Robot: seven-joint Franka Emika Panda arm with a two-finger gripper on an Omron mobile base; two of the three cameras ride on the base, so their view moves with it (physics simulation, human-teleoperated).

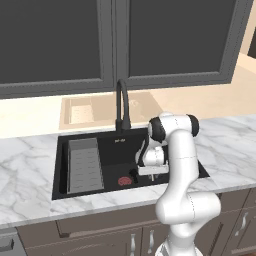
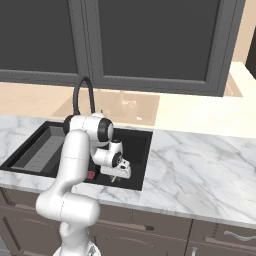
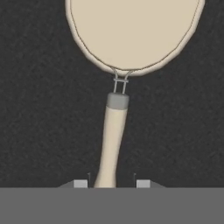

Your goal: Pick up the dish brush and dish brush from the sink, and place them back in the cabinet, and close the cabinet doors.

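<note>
Cream and round-headed, the dish brush (image 3: pixel 131 35) lies on the black floor of the sink (image 1: pixel 65 150), its thin handle running back between our fingertips (image 3: pixel 80 183). Our gripper (image 3: pixel 111 183) is low in the basin near the red drain (image 1: pixel 124 180); we cannot tell whether the fingers press the handle or stand just clear of it

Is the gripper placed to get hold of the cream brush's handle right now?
Probably yes: the gripper straddles the cream brush handle on the black sink floor, nothing lying between.
</note>
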